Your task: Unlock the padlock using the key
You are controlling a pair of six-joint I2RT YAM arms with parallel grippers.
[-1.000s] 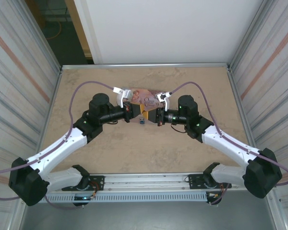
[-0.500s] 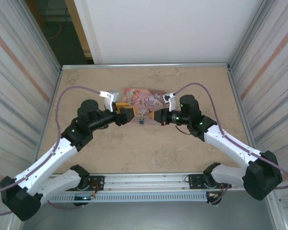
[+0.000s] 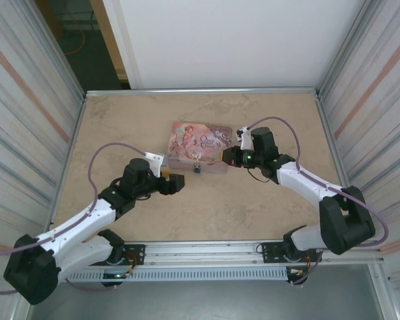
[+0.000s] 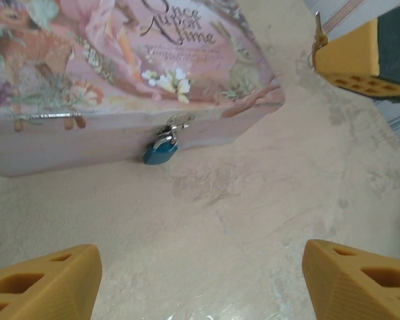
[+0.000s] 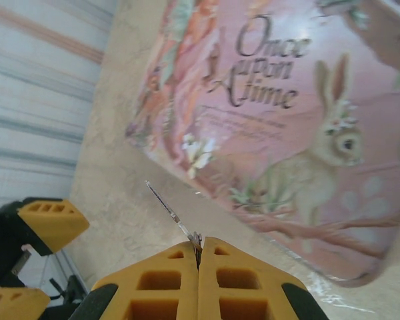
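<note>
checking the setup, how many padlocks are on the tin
1. The blue padlock hangs at the middle of the front wall of the pink tin. The tin's far side is hidden, so another there cannot be ruled out.

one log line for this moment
left claw open, clear of padlock | right claw shut on key, beside tin | padlock on tin latch

One padlock [image 4: 161,152], one key [image 5: 172,213], one pink tin [image 3: 200,142], one left end effector [image 3: 175,181], one right end effector [image 5: 199,253].
</note>
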